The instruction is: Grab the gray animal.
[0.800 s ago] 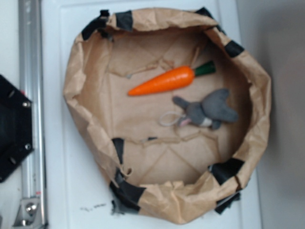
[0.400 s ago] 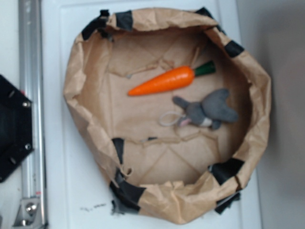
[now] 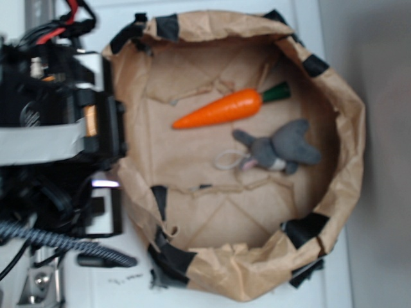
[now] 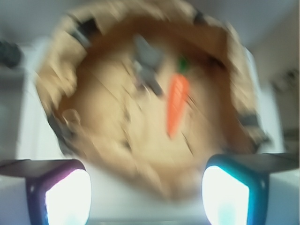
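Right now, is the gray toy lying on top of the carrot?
No, the gray animal lies beside the carrot, with bare paper between them.

Robot arm (image 3: 58,135) has entered the exterior view at the left, absent from both earlier pictures; its black body with a gray band now covers the metal rail and the black mount formerly seen there; red and black cables (image 3: 64,19) show at its top, a ribbed gray hose (image 3: 58,240) at its bottom; the arm's right edge meets the left rim of the paper bag (image 3: 334,192), overlapping it slightly; gripper (image 4: 145,192) jaws stand wide apart in the wrist view, heavily blurred.
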